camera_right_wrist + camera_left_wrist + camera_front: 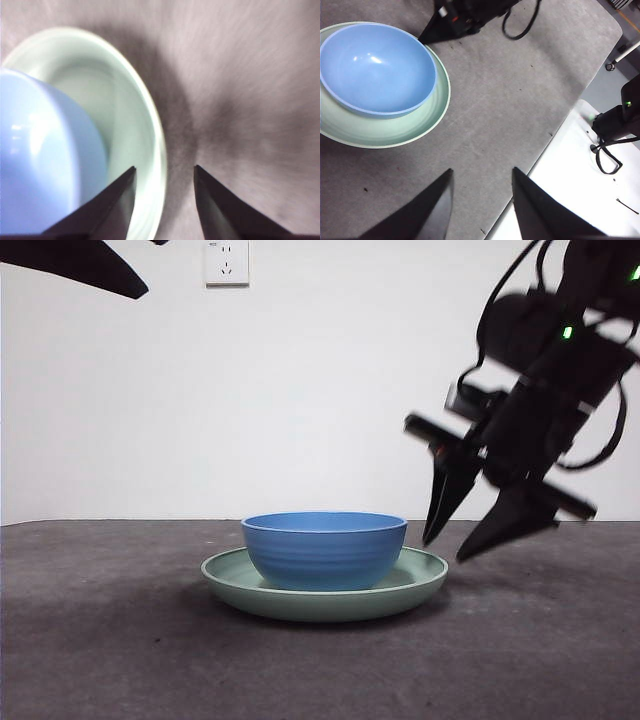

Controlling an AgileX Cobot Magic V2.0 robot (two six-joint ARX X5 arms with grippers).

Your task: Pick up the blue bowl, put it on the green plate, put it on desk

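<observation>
On the worktop [100,660] sits the plate [325,595], with the bowl [324,548] resting inside it, slightly off-centre, so the stacking step looks done. Beside the plate's rim hangs my right gripper [445,545], fingers [117,207] spread and empty, angled down toward the rim, apparently moving away after letting go of the bowl. My left gripper [481,200] waits well apart near the worktop's edge, fingers likewise released, holding nothing.
</observation>
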